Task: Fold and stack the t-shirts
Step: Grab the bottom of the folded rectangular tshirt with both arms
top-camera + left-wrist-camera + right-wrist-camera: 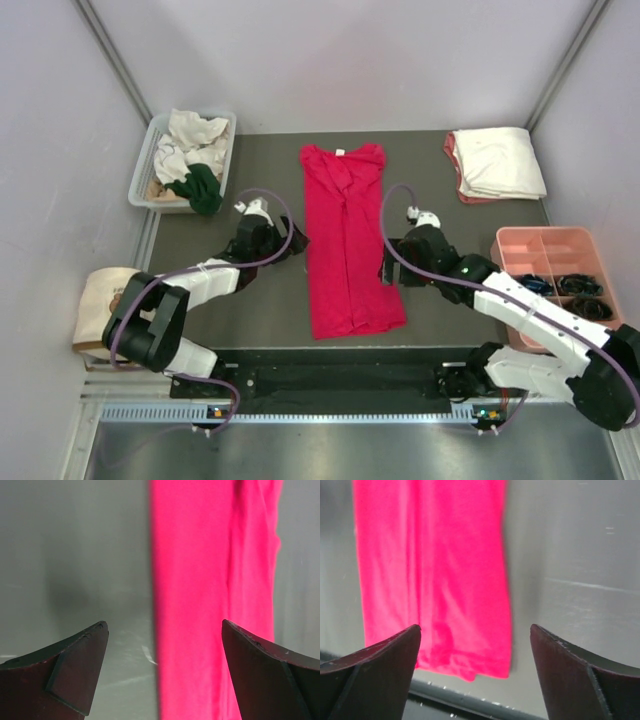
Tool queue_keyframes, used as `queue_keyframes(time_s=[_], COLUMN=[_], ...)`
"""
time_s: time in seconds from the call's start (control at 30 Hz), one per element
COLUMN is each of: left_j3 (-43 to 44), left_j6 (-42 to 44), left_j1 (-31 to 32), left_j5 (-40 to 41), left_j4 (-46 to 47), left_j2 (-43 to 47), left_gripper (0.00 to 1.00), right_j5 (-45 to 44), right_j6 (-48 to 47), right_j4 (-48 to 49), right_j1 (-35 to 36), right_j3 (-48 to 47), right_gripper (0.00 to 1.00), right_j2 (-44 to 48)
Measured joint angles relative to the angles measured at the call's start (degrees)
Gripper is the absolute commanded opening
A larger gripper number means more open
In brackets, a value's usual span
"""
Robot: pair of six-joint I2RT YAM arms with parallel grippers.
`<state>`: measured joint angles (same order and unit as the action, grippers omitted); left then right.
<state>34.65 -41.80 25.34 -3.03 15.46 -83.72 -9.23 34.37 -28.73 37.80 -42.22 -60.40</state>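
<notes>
A crimson-red t-shirt [346, 240] lies flat in the middle of the table, folded lengthwise into a narrow strip, neck label at the far end. My left gripper [297, 243] is open and empty at the shirt's left edge; its wrist view shows the red cloth [215, 595] between the fingers. My right gripper [386, 272] is open and empty at the shirt's right edge; its wrist view shows the hem end [435, 580]. A folded cream-white shirt over a salmon-pink one [497, 163] lies at the far right. More shirts, cream-white, dark green and tan, fill a bin [150, 160] at the far left.
A pink compartment tray [548, 247] with dark items stands at the right edge. A round beige bag [100, 300] sits off the table's left side. The table's near edge has a black rail [470, 700].
</notes>
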Motion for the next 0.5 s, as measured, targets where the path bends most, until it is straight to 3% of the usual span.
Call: queue_keyframes(time_s=[0.1, 0.23, 0.5], left_j3=[-0.1, -0.1, -0.2], left_j6=[0.0, 0.2, 1.4], left_j1=[-6.8, -13.6, -14.4], left_j5=[-0.9, -1.7, -4.7], left_j4=[-0.8, -1.2, -3.0], left_j2=[1.4, 2.5, 3.1], left_gripper=[0.99, 0.99, 0.99], right_j5=[-3.4, -6.9, -9.4], right_j6=[-0.3, 0.1, 4.8], right_j4=[-1.3, -2.1, -2.1], right_j1=[6.6, 14.0, 20.7], right_j3=[-2.4, -5.0, -5.4], right_gripper=[0.8, 0.58, 0.5], right_j2=[-2.5, -9.4, -17.8])
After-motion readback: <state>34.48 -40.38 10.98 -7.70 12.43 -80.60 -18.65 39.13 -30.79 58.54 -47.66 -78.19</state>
